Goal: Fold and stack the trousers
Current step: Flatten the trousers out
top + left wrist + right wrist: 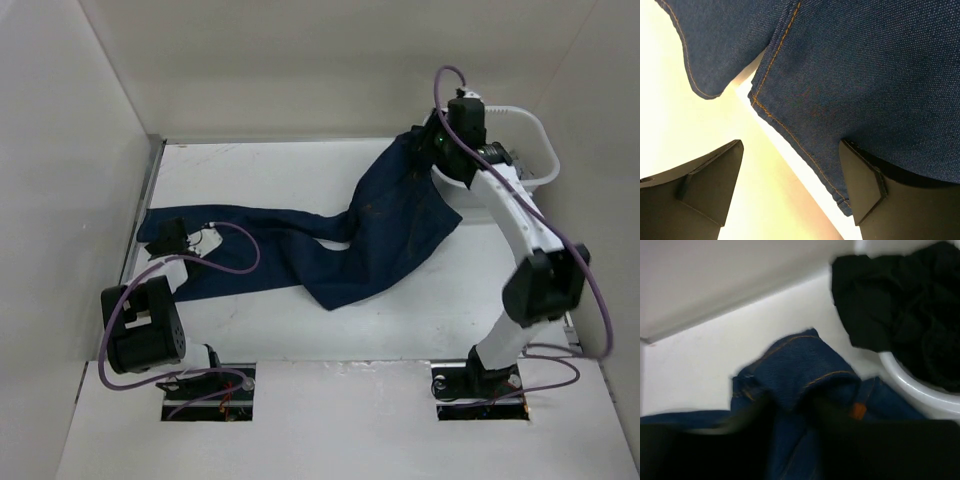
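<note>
Across the white surface (400, 330) I see the long dark navy-blue denim jeans with orange stitching (380, 230) stretched out from the white plastic basket (545, 160), waistband bunched up at its rim and legs trailing well away from it. My left end effector (791, 150), at the leg hems far from the basket, gapes wide and grips nothing, with denim lying against one finger. My right end effector (790, 412) sits at the waistband just beside the basket; blur keeps me from telling whether it grips. A crumpled black garment (900, 305) lies in the basket.
</note>
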`<move>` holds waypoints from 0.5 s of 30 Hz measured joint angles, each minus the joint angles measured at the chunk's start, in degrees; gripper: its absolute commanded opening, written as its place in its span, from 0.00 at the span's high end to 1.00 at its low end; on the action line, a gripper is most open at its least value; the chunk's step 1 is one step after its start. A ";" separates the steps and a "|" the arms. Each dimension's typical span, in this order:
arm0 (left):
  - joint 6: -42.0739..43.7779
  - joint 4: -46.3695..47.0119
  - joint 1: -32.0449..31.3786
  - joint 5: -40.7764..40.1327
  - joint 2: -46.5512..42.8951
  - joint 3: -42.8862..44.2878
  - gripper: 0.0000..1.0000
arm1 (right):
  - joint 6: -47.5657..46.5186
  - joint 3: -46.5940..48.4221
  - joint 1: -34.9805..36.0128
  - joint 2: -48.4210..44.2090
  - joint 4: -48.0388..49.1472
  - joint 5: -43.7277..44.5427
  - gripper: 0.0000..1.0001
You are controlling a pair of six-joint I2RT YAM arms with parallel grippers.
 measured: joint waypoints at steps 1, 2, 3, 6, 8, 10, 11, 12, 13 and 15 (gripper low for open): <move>0.33 -0.11 0.26 0.33 -0.13 0.04 0.21 | -1.51 2.82 -0.98 5.81 -0.42 -1.31 0.00; 0.52 -0.35 0.70 0.63 -0.42 0.04 0.20 | -2.89 4.61 -1.62 10.16 -1.86 -2.58 0.00; 0.92 -0.72 1.38 1.22 -0.85 0.04 0.20 | -3.26 4.94 -2.03 12.07 -2.60 -3.10 0.00; 2.97 -2.19 5.05 2.75 -4.17 0.04 0.22 | -6.12 -0.87 -2.27 10.54 -6.08 -2.78 0.00; 5.49 -3.50 8.98 4.28 -7.76 0.04 0.24 | -6.34 -10.73 -1.51 1.84 -5.75 -0.63 0.00; 9.16 -5.42 13.18 5.81 -9.68 0.15 0.25 | -5.03 -19.43 -0.81 -8.33 -5.55 1.70 0.00; 11.28 -7.19 15.02 6.54 -9.79 0.15 0.25 | -4.11 -23.69 -0.52 -13.62 -5.31 2.64 0.00; 11.87 -7.80 15.50 6.71 -9.75 0.15 0.26 | -1.97 -30.03 -0.44 -21.49 -4.15 3.96 0.00; 13.11 -8.90 16.24 7.50 -9.73 0.15 0.26 | -0.68 -33.44 -0.68 -24.87 -3.30 4.81 0.00; 14.93 -10.91 16.92 8.76 -9.73 0.15 0.26 | 1.53 -38.66 -1.90 -26.34 -0.52 5.68 0.00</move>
